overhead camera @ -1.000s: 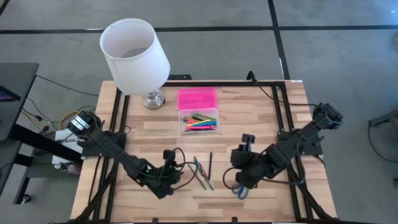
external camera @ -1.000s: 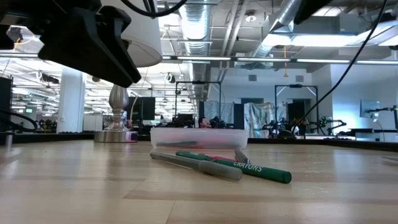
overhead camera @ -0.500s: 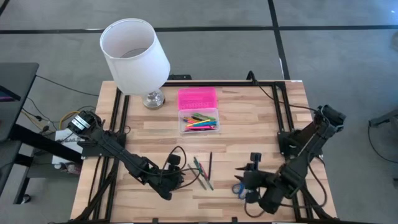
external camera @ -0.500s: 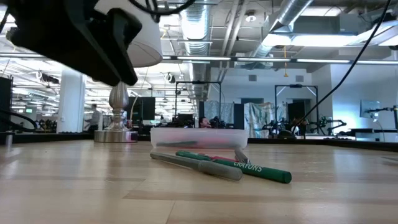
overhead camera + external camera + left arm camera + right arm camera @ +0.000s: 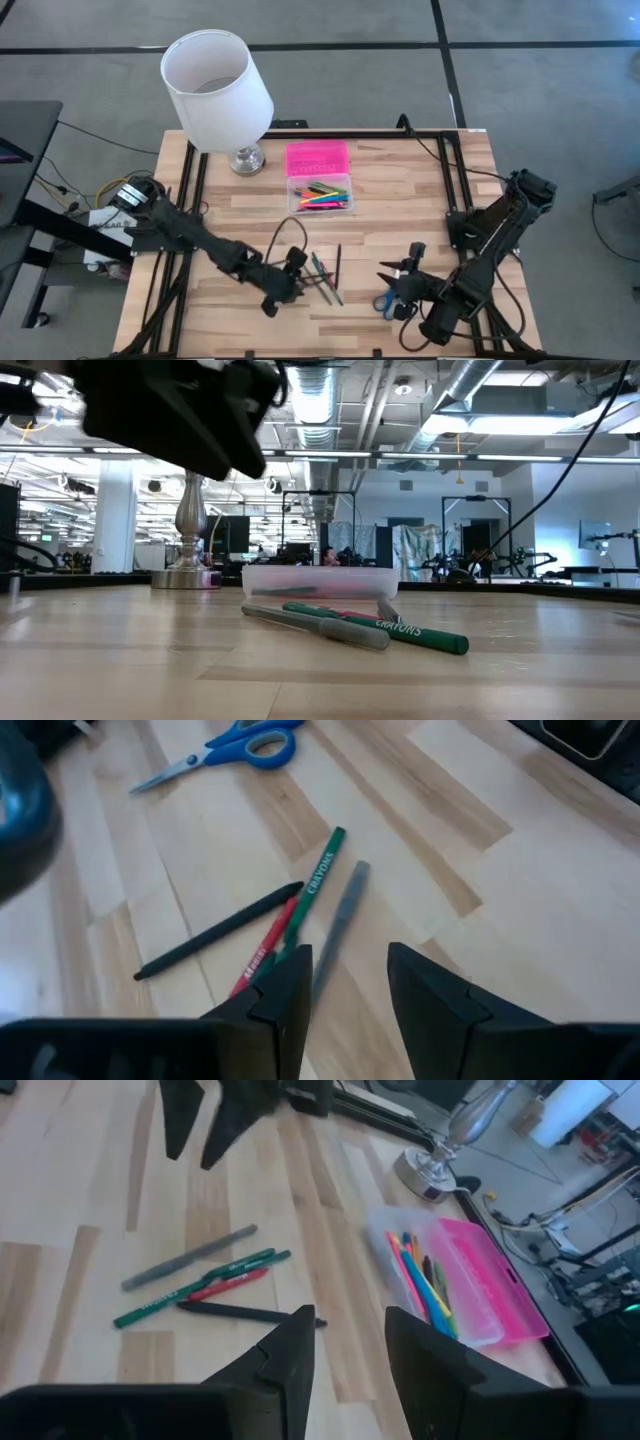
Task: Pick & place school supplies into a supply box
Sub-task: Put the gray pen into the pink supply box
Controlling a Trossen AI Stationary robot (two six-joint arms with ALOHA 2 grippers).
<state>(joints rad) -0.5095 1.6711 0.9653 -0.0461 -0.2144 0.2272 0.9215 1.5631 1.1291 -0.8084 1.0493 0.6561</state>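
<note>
A grey pen, a green crayon, a red one and a black pen lie flat in a loose bunch on the wooden table. Blue-handled scissors lie to their right. My left gripper hovers open just left of the bunch, above the table in the low view. In its wrist view the grey pen shows between the open fingers. My right gripper is open above the table by the scissors. The supply box holds coloured pens, its pink lid folded back.
A white-shaded lamp stands on its metal foot at the far left, next to the box. Black frame rails run along both table sides. Bare wood lies between the box and the loose pens.
My left gripper has moved right, toward the bunch of pens, staying open. My right arm has swung toward the near edge, carrying its gripper a little nearer and to the right, beside the scissors. The pens, scissors and box have not moved.
</note>
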